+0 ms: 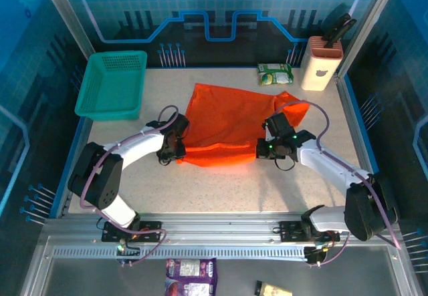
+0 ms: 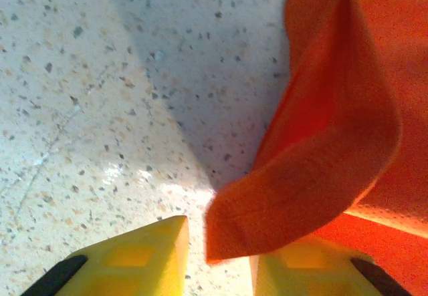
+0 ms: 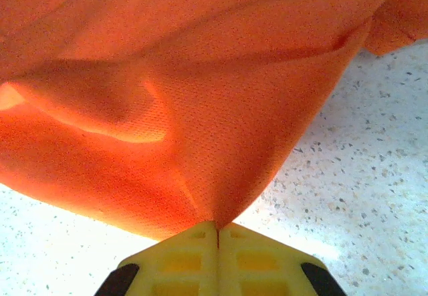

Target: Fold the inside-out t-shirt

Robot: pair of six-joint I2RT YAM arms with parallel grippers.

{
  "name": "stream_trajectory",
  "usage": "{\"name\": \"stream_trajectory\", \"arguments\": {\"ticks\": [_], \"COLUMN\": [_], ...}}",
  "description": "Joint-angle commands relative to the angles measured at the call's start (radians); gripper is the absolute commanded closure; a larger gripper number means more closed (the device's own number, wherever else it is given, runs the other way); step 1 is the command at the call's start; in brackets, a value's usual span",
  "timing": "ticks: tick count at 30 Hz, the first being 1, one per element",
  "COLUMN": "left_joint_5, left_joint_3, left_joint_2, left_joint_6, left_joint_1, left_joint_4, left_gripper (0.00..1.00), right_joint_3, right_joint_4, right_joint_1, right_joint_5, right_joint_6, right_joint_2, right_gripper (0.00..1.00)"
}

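Pinching bright orange cloth t-shirt (image 1: 224,125) hem: right gripper (image 3: 217,232) clenched on it.
Hem flap sits at 1 o'clock of the unclenched left gripper (image 2: 218,246).

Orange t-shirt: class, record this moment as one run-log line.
item: bright orange cloth t-shirt, lying rumpled | right fingers: shut on its edge | left fingers: apart, cloth flap at the gap

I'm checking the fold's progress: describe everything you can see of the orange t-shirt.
The t-shirt is plain bright orange, soft fine-knit cloth, wrinkled, lying loosely spread on the speckled table. The right gripper, shut, pinches its near right edge. At its left edge a curled flap hangs at the left gripper, whose jaws stand apart.
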State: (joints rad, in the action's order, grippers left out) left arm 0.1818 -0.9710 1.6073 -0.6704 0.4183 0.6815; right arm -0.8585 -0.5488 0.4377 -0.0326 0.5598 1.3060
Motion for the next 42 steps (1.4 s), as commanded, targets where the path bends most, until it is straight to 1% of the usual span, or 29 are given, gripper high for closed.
{"name": "stream_trajectory", "arguments": {"ticks": [1,3,8,9,10,13,16,19,21,24,27,29,34,37,40,42], "left_joint_5": [-0.035,-0.044,-0.065,-0.072,-0.077,-0.084,-0.107,-0.207,-0.316,-0.466,-0.605,-0.650,-0.795,-0.817,-0.780,-0.744], "left_joint_3": [0.023,0.024,0.031,0.032,0.032,-0.002,-0.080,-0.169,-0.242,-0.319,-0.333,-0.326,-0.276,-0.246,-0.198,-0.178], "left_joint_2": [-0.023,-0.023,-0.038,-0.044,-0.052,-0.105,-0.195,-0.287,-0.326,-0.349,-0.359,-0.367,-0.370,-0.304,-0.193,-0.120], "left_joint_6": [0.035,0.041,0.047,0.046,0.049,0.076,0.127,0.187,0.218,0.241,0.242,0.250,0.278,0.295,0.298,0.315], "left_joint_1": [-0.019,-0.023,-0.024,-0.024,-0.025,-0.030,-0.067,-0.136,-0.200,-0.284,-0.347,-0.358,-0.358,-0.358,-0.357,-0.350], "left_joint_4": [-0.016,-0.022,-0.053,-0.062,-0.069,-0.070,-0.059,-0.071,-0.070,-0.055,-0.051,-0.040,-0.046,-0.002,0.022,0.032], "left_gripper": [0.75,0.82,0.95,0.99,1.00,1.00,1.00,1.00,1.00,1.00,1.00,1.00,1.00,1.00,1.00,1.00], "right_joint_3": [-0.060,-0.075,-0.101,-0.106,-0.111,-0.136,-0.204,-0.295,-0.346,-0.394,-0.410,-0.405,-0.364,-0.326,-0.279,-0.245], "right_joint_4": [-0.062,-0.077,-0.094,-0.098,-0.100,-0.105,-0.143,-0.196,-0.223,-0.261,-0.292,-0.301,-0.274,-0.246,-0.220,-0.183], "right_joint_1": [0.002,0.004,0.004,0.004,0.003,-0.002,-0.042,-0.124,-0.178,-0.229,-0.252,-0.255,-0.256,-0.256,-0.254,-0.239], "right_joint_5": [0.006,0.007,0.012,0.013,0.016,0.029,0.053,0.062,0.054,0.045,0.037,0.020,-0.082,-0.135,-0.158,-0.211], "right_joint_6": [0.001,0.000,-0.003,-0.004,-0.006,-0.019,-0.054,-0.102,-0.127,-0.154,-0.167,-0.171,-0.159,-0.164,-0.149,-0.138], "right_joint_2": [-0.039,-0.049,-0.065,-0.064,-0.064,-0.066,-0.065,-0.078,-0.093,-0.122,-0.155,-0.181,-0.234,-0.202,-0.127,-0.078], "right_gripper": [1.00,1.00,1.00,1.00,1.00,1.00,1.00,1.00,1.00,1.00,1.00,1.00,1.00,1.00,1.00,1.00]}}
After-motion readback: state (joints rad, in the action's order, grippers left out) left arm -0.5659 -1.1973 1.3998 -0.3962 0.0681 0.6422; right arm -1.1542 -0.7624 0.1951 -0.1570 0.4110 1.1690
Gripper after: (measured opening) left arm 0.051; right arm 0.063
